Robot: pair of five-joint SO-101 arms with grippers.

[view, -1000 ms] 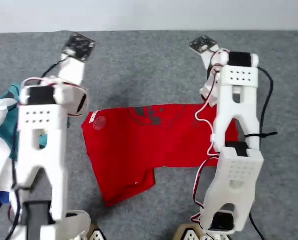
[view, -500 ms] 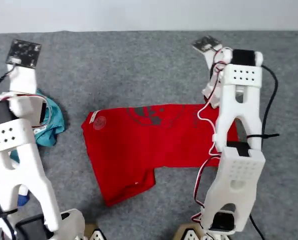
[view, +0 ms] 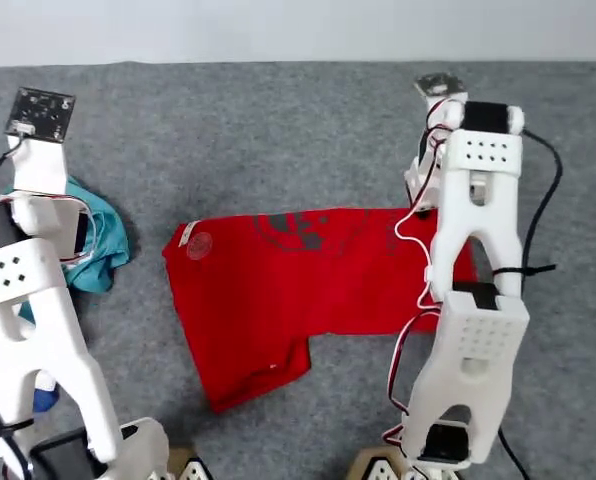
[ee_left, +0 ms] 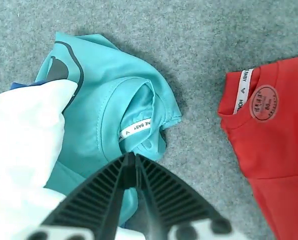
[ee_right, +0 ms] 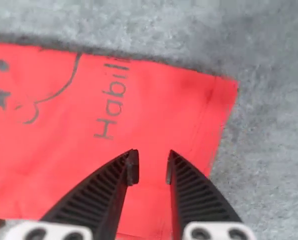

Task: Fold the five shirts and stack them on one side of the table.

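One red shirt point(view: 268, 280) lies folded in half lengthwise mid table point(view: 278, 130), collar label at its left end. Teal shirt point(view: 103, 245) is crumpled at the left, near the red one but apart from it. White shirt point(ee_left: 21, 145) overlaps the teal one; a bit of blue cloth point(view: 42, 400) shows near left. Left arm stands over that pile and hides most of it. Left gripper point(ee_left: 132, 160) has its jaws closed together above the teal shirt. Right arm covers the red shirt's right part. Right gripper point(ee_right: 151, 160) is narrowly open over the red shirt's right edge.
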